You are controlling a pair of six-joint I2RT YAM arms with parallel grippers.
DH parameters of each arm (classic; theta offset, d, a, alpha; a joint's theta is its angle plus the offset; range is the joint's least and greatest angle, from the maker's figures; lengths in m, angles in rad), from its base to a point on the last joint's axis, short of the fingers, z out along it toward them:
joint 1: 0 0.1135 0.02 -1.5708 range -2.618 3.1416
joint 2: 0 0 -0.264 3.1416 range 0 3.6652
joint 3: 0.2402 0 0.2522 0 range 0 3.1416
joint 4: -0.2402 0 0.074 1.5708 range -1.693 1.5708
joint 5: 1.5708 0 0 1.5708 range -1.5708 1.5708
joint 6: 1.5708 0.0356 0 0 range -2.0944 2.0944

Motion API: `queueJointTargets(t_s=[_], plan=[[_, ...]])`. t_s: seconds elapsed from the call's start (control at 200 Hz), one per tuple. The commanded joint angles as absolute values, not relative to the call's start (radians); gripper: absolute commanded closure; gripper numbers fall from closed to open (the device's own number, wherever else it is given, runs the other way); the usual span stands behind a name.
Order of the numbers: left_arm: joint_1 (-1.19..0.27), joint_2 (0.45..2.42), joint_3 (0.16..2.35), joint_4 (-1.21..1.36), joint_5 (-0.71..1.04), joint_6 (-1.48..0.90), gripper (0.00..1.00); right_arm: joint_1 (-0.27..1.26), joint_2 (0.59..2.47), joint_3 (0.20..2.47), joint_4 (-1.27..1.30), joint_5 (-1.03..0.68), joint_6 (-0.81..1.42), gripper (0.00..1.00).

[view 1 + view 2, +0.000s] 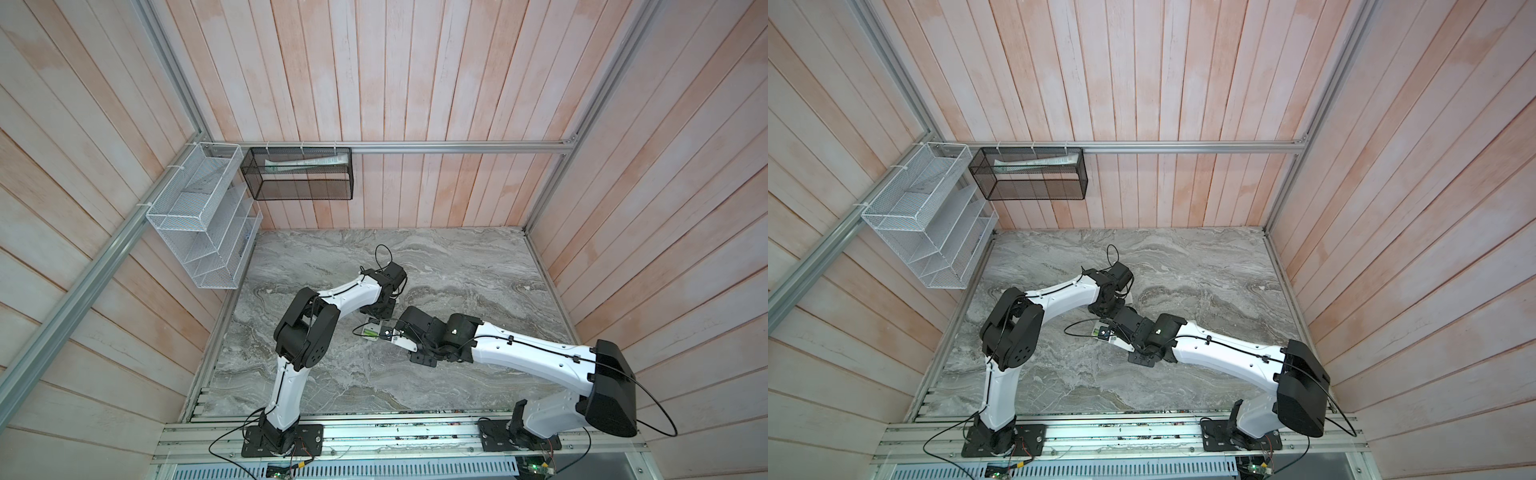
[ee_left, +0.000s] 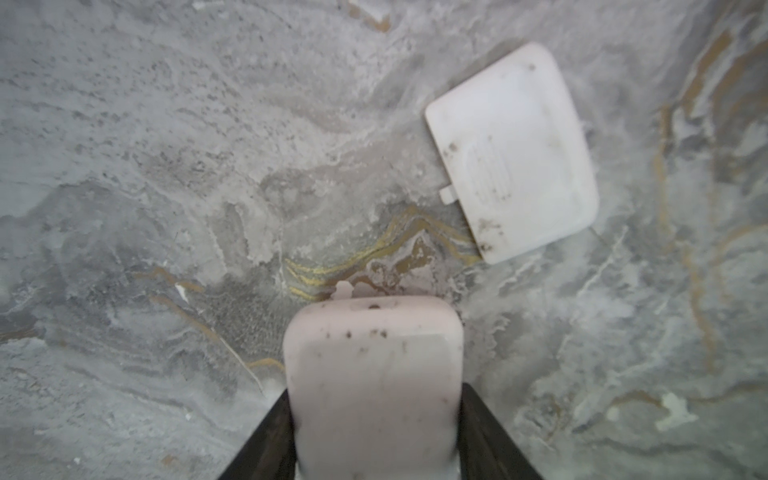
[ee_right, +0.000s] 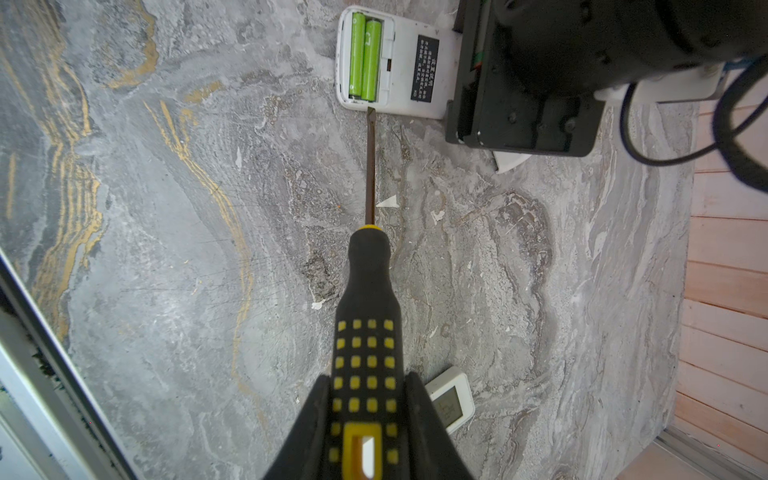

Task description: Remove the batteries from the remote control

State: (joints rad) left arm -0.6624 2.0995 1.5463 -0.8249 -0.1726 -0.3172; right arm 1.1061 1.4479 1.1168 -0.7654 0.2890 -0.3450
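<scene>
The white remote control [image 3: 405,62] lies back up on the marble table [image 1: 457,270] with its compartment uncovered. Two lime green batteries [image 3: 365,56] sit side by side in it, and in both top views they show as a green spot [image 1: 370,331] [image 1: 1099,331]. My left gripper [image 2: 376,390] is shut on the remote's far end [image 2: 374,353]. My right gripper [image 3: 368,378] is shut on the black-and-yellow handle of a screwdriver [image 3: 368,291]. Its flat tip [image 3: 370,111] rests at the remote's edge, just beside the batteries' ends.
The white battery cover [image 2: 511,153] lies loose on the table beyond the left gripper. A small white device with a display [image 3: 451,401] lies beside the right gripper. A white wire rack [image 1: 199,216] and a black mesh basket [image 1: 299,174] hang on the walls.
</scene>
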Motion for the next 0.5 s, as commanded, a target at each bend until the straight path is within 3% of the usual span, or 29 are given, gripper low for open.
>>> queueJointTargets(t_s=[0.0, 0.495], plan=[[-0.660, 2.149, 1.542, -0.876, -0.225, -0.300, 0.51, 1.116, 1.457, 1.143, -0.776, 0.285, -0.349, 1.00], [-0.664, 2.155, 1.538, -0.876, -0.224, -0.302, 0.51, 1.118, 1.450, 1.146, -0.743, 0.288, -0.365, 1.00]])
